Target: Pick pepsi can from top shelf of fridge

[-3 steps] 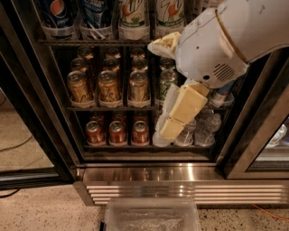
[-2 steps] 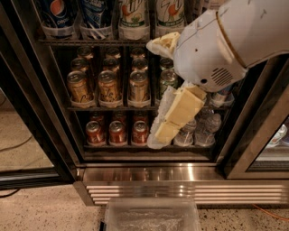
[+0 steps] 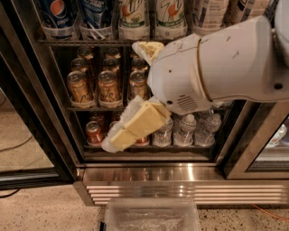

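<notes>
Speckled floor [image 3: 36, 212], steel-based fridge [image 3: 149, 177], end effector [image 3: 124, 94] spread empty below top shelf [image 3: 86, 42] holding pepsi can [image 3: 58, 13]

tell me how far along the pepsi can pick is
Done: the fridge stands open and the arm is in front of it. In hand: nothing; the gripper, fingers open, hangs before the lower shelves. Left: rise to the pepsi can at the left end of the top shelf, grasp it, pull it out.

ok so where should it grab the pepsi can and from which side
Across the round mid-body, coming straight in from the front: the pepsi can stands upright at the left end of the top shelf, with a blue-and-white can close beside it. The gripper hangs open lower down, before the gold cans.
</notes>
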